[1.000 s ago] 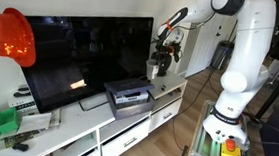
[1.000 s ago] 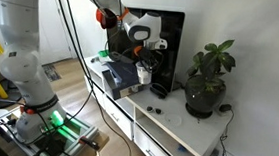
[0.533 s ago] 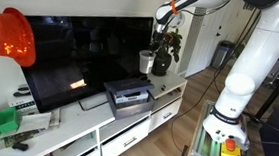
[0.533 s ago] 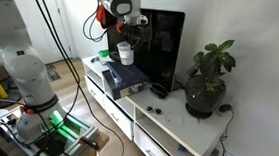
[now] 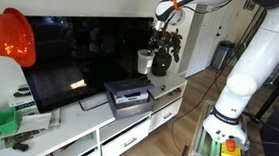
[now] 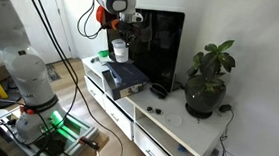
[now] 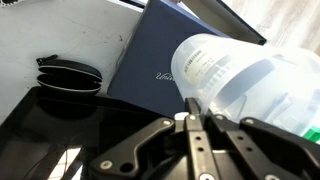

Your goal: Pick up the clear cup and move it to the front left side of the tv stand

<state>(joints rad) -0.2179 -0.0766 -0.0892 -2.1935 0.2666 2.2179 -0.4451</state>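
Clear cup (image 5: 144, 60) is off the furniture and up in the air, pinched by my gripper (image 5: 148, 54), whose fingers are closed on its rim, one wall between them. In both exterior views it hangs in front of the black television (image 5: 81, 58), above the dark blue box (image 6: 124, 79) that sits on the white tv stand (image 6: 190, 137). In the wrist view the clear cup (image 7: 240, 85) fills the right of the frame, lying slantwise across it, with the box's dark lid to its left and the fingers (image 7: 165, 135) running up to it.

I judge the pick-up done and the carry in hand: nothing is set down yet.

Next I have to take it sideways along the stand, clear of the box and away from the television glass, then bring it forward to the front edge at the left end. I cannot tell from here which end that is from the arm's side, so I would check before committing. That far end (image 5: 20, 129) carries green clutter and papers, so I want a bare patch, a slow lowering with the cup upright, and only then a release.
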